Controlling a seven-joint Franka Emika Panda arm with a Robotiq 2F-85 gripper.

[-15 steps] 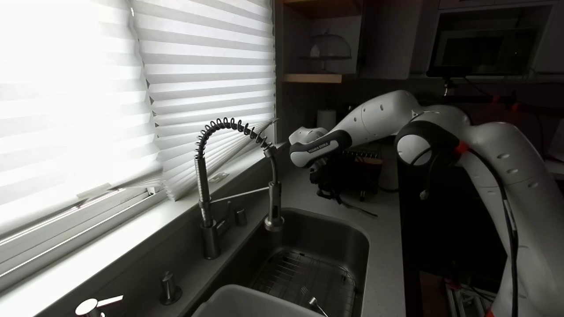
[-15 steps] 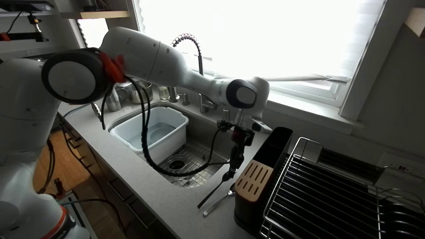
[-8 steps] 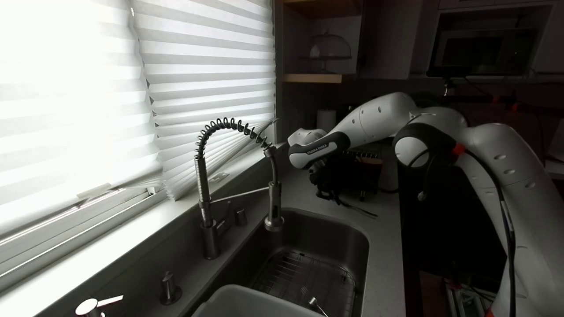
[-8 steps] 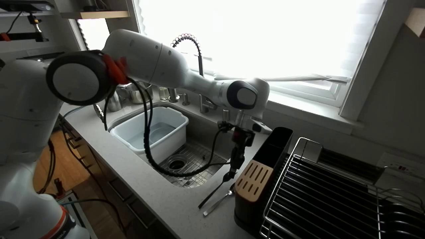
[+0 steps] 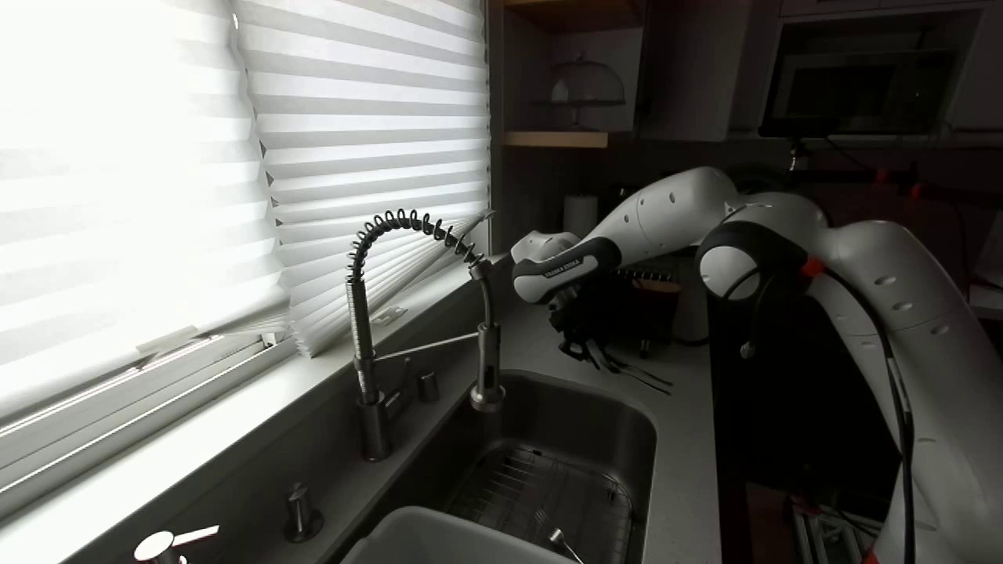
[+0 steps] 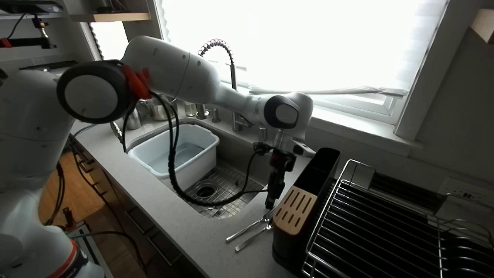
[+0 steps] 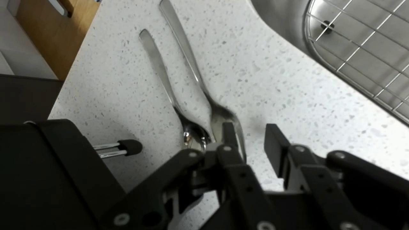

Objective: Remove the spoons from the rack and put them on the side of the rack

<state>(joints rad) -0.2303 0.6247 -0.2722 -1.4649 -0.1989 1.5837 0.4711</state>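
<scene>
Two silver spoons lie side by side on the speckled counter, a larger spoon [image 7: 187,48] and a smaller spoon [image 7: 158,65], bowls close together. In an exterior view the larger spoon [image 6: 243,231] and smaller spoon [image 6: 252,239] lie beside the rack [image 6: 295,210], a black box with a slotted wooden top. The rack [image 7: 41,166] fills the left of the wrist view. My gripper [image 7: 250,135] is open and empty above the larger spoon's bowl, one finger over it and the other over bare counter. In an exterior view my gripper [image 6: 270,204] points down beside the rack.
A wire dish rack [image 6: 370,216] stands beyond the black rack. The sink [image 7: 284,22] with a wire grid is on the other side, holding a white tub [image 6: 195,170]. A coiled faucet [image 5: 368,329] rises behind it. The counter's front edge is near the spoon handles.
My gripper has opened and let go of the larger spoon. That spoon was held slanting from the fingers and now lies flat beside the smaller one. The arm has shifted only slightly.
</scene>
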